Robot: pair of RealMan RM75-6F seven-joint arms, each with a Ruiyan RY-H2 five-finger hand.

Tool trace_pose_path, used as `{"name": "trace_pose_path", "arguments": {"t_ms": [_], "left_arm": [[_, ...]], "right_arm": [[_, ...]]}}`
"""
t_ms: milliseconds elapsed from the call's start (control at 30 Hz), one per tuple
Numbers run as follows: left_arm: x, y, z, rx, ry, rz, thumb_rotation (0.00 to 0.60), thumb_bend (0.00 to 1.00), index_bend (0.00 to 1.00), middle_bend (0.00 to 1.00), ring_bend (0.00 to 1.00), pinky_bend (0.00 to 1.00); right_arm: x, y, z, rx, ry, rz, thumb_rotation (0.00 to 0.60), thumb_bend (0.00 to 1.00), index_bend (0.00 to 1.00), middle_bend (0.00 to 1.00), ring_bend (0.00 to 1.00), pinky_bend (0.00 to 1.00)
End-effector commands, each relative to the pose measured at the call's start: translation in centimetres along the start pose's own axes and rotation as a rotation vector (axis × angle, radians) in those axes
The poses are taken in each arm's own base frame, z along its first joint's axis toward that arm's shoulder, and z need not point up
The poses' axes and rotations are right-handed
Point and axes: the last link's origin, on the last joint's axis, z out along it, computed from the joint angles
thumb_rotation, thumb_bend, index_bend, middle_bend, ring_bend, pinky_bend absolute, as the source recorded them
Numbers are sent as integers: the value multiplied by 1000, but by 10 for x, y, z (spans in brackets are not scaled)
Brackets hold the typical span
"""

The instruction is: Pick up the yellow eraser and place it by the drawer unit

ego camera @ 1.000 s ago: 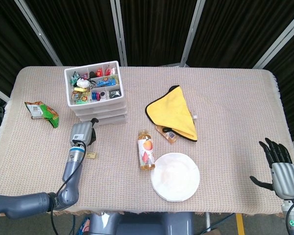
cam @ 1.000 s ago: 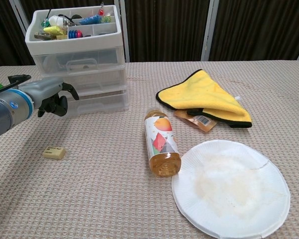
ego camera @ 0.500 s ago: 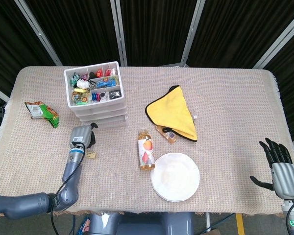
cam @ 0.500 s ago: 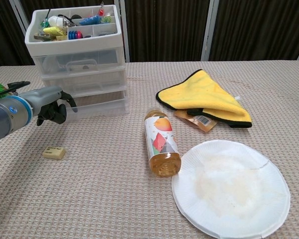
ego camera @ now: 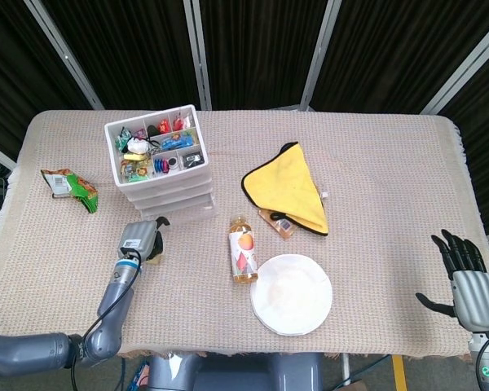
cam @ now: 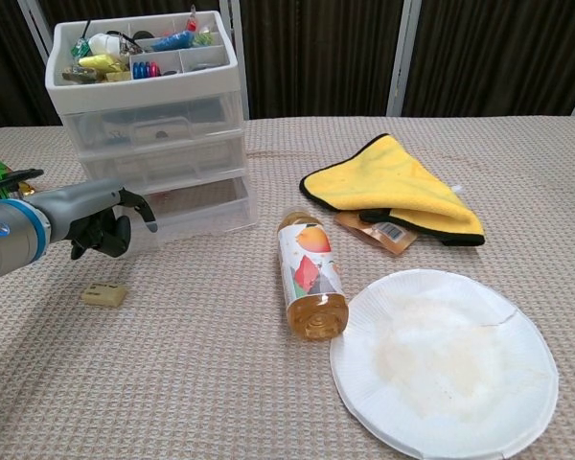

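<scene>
The small pale yellow eraser (cam: 104,294) lies on the woven tablecloth, in front of and left of the white drawer unit (cam: 163,134). My left hand (cam: 98,226) hovers just above and behind the eraser, apart from it, with a finger hooked over the front of the bottom drawer. From the head camera the left hand (ego camera: 143,239) sits right below the drawer unit (ego camera: 165,175) and covers the eraser. My right hand (ego camera: 466,278) hangs off the table's front right corner, fingers spread and empty.
An orange drink bottle (cam: 310,274) lies next to a white paper plate (cam: 446,359). Behind them a yellow cloth (cam: 391,184) partly covers a flat packet (cam: 379,231). A green snack bag (ego camera: 70,186) lies at the left edge.
My left hand has drawn back towards the table's front near the eraser. The drawer unit has shifted slightly forward. The right hand has not moved.
</scene>
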Motion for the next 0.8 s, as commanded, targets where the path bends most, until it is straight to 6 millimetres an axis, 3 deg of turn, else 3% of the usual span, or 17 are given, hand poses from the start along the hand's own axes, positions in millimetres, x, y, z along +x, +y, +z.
{"name": "trace_pose_path", "arguments": {"t_ms": [33, 500, 567, 700, 800], "left_arm": [[-1, -3, -7, -11, -3, 9, 600, 1000, 366, 1000, 915, 708], [-8, -10, -15, -17, -34, 15, 600, 966, 322, 998, 912, 708], [-7, -8, -16, -29, -31, 15, 600, 860, 276, 995, 908, 707], [-3, -6, -18, -50, -11, 19, 600, 521, 183, 978, 892, 701], [1, -5, -19, -68, 17, 27, 600, 337, 152, 966, 883, 693]], "right_arm": [[0, 0, 0, -1, 0, 0, 600, 2, 81, 0, 0, 0], [0, 0, 0, -6, -2, 2, 600, 5, 81, 0, 0, 0], [0, 0, 0, -5, -1, 1, 600, 6, 80, 0, 0, 0], [0, 0, 0, -6, 0, 0, 600, 5, 80, 0, 0, 0], [0, 0, 0, -6, 0, 0, 600, 5, 81, 0, 0, 0]]}}
